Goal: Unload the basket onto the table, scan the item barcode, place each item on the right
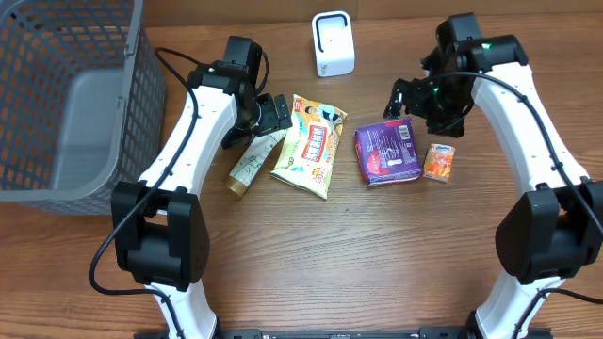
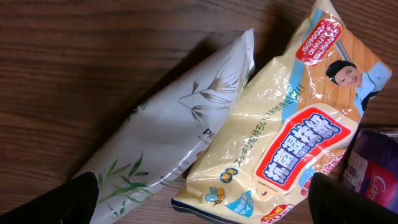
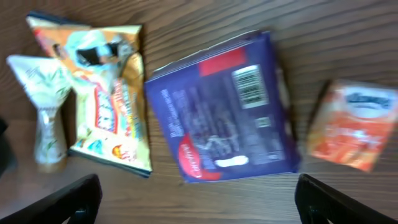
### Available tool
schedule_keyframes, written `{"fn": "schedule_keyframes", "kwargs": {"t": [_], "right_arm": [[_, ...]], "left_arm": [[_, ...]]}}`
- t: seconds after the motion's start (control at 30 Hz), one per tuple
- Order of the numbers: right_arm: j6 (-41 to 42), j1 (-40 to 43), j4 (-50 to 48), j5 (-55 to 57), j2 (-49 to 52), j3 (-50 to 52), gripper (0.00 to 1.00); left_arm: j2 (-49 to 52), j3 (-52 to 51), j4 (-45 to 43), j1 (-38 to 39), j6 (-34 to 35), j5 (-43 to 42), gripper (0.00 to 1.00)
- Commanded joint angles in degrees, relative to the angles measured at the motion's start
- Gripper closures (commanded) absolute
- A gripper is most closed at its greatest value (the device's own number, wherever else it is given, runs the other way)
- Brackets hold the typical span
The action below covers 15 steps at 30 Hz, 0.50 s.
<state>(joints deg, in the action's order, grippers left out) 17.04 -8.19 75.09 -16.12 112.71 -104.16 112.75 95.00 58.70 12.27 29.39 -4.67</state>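
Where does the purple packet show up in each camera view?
Overhead: the purple packet lies right of centre, between the yellow wet wipes pack and the orange sachet.
Left wrist: only a sliver at the right edge.
Right wrist: centre, barcode facing up.
Shared landmark: the yellow wet wipes pack, left of it in every view.
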Motion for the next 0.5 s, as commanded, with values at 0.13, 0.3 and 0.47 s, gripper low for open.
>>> {"fn": "schedule_keyframes", "kwargs": {"t": [0.13,0.3,0.47], "right_arm": [[-7.17,1.64,0.44,-2.49,-1.49,-1.46,0.0],[-7.93,1.44,0.09,-3.52,-1.49,-1.11,0.0],[-7.96,1.01,-3.67,-13.09,-1.46,2.21,0.0]], "left_arm": [[-0.15,1.09,-0.24,0.02,-1.09,0.63,0.0],[-0.15,1.09,-0.22,0.0,-1.09,0.63,0.0],[-0.15,1.09,-0.24,0.02,-1.07,0.63,0.0]]}}
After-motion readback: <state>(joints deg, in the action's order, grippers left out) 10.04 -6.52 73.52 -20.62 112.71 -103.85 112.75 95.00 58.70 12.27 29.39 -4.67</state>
